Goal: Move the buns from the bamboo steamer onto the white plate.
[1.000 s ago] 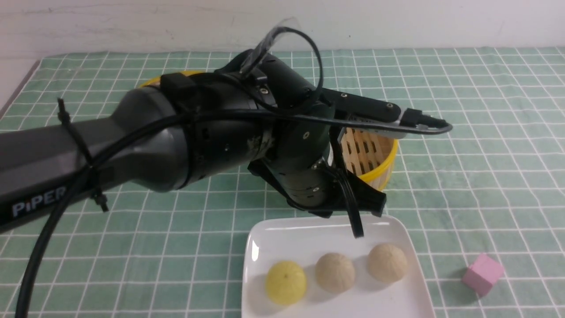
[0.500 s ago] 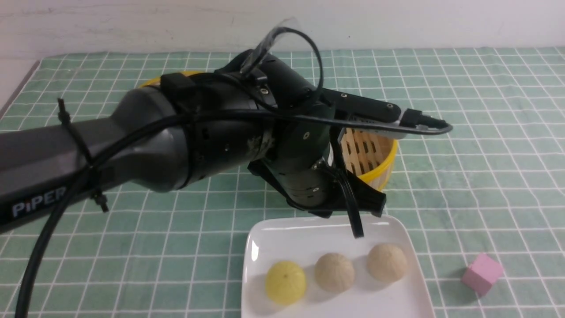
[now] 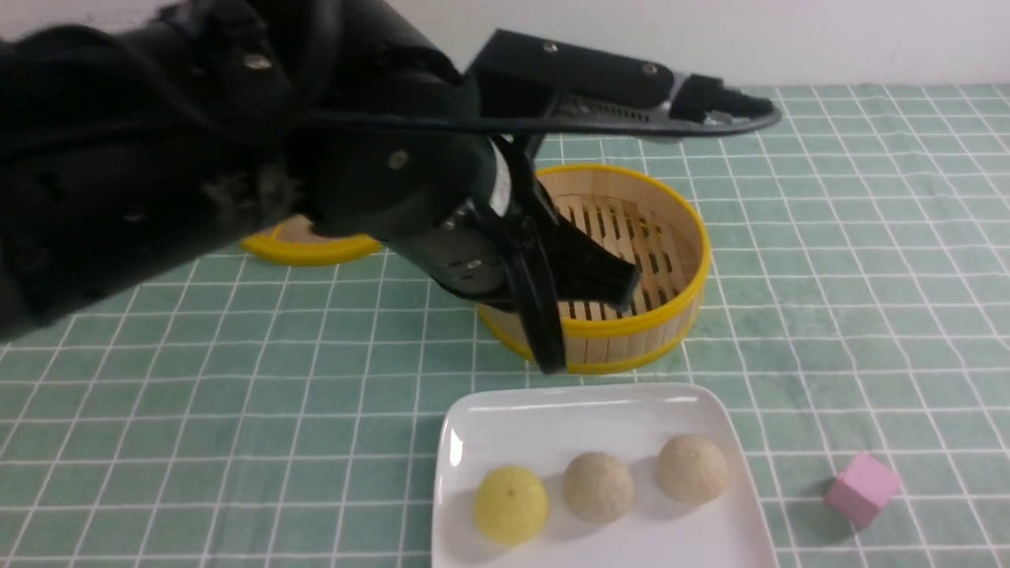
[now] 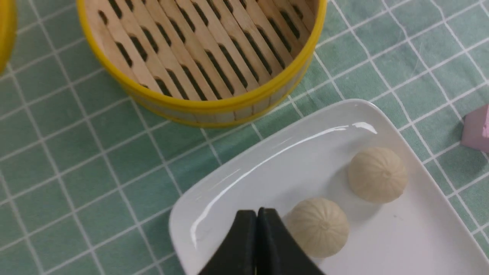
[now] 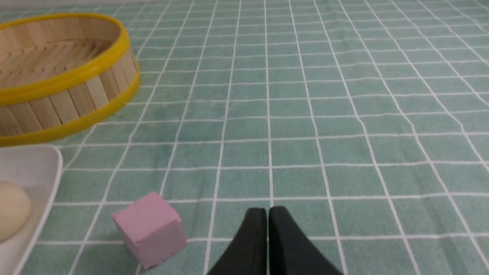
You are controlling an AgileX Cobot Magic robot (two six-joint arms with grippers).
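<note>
Front view, left to right: the left arm fills the near left, dark and blurred, and partly hides a flat yellow-rimmed lid lying on the green checked cloth. Right of it stands the bamboo steamer; as much of its slatted floor as shows is bare. Nearer the camera sits the white plate, carrying a yellow bun and then the buns of the task, two pale pleated domes side by side. A pink cube lies on the cloth to the plate's right.

The left gripper hangs high above the table, clear of the buns, fingers pressed together on nothing. The right gripper, near the cube, is likewise clenched and empty.

With both pale buns on the plate, the task looks done. Should one need shifting, it probably handles light and soft, easily dented, its rounded skin inclined to slip; a gentle grip low across the widest part of the dome seems best.
</note>
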